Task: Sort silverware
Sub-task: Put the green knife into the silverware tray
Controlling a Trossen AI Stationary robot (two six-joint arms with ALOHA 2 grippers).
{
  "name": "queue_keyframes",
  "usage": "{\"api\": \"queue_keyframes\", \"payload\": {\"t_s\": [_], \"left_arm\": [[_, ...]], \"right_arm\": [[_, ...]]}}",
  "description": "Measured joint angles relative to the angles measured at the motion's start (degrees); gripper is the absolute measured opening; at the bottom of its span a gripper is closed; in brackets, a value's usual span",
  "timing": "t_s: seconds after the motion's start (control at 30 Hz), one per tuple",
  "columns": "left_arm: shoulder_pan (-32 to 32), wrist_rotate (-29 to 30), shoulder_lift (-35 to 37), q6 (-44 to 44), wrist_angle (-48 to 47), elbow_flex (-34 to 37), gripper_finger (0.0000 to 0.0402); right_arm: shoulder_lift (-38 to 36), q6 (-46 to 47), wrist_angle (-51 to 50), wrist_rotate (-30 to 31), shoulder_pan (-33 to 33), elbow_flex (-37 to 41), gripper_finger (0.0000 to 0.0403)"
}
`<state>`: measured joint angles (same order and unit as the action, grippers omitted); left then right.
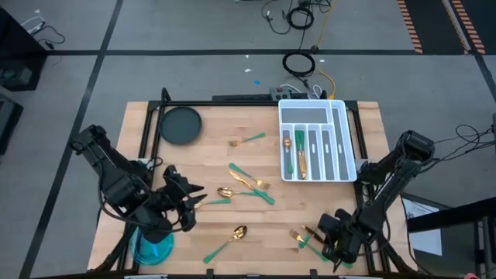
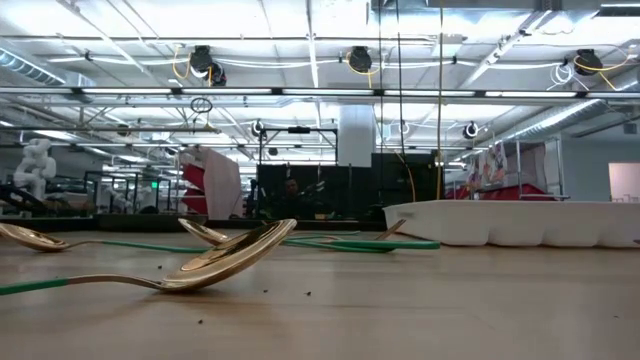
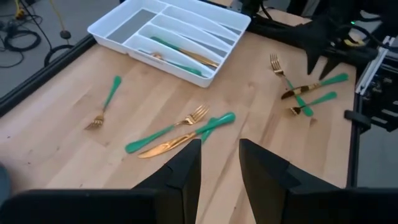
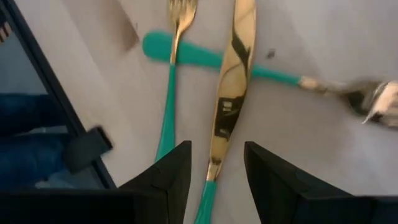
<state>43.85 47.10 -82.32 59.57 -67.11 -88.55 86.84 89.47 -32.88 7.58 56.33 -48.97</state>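
The right gripper is held low over a small heap of silverware at the near right corner of the table. Its fingers stand partly open, with nothing held. A knife lies directly between and ahead of them, and its long axis runs in line with the gap, so it would probably have to be taken across the handle. A fork lies just beside it, almost parallel. The left gripper, also partly open and empty, waits near the spoons at the left. The white tray is well apart, further back.
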Motion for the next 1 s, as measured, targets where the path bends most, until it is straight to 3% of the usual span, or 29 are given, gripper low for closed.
{"api": "queue_keyframes", "payload": {"t_s": [0.13,0.47,0.87,1.0], "left_arm": [[0.0,0.5,0.0,0.0,0.0,0.0,0.0116],[0.0,0.7,0.0,0.0,0.1,0.0,0.0116],[0.0,0.7,0.0,0.0,0.1,0.0,0.0116],[0.0,0.7,0.0,0.0,0.1,0.0,0.0116]], "right_arm": [[1.5,1.2,0.2,-1.4,0.1,0.0,0.0165],[3.0,0.7,-0.1,-1.5,0.0,0.0,0.0269],[9.6,3.0,1.8,-1.2,0.1,-0.4,0.0269],[11.2,6.2,1.0,-2.3,0.0,-0.6,0.0239]]}}
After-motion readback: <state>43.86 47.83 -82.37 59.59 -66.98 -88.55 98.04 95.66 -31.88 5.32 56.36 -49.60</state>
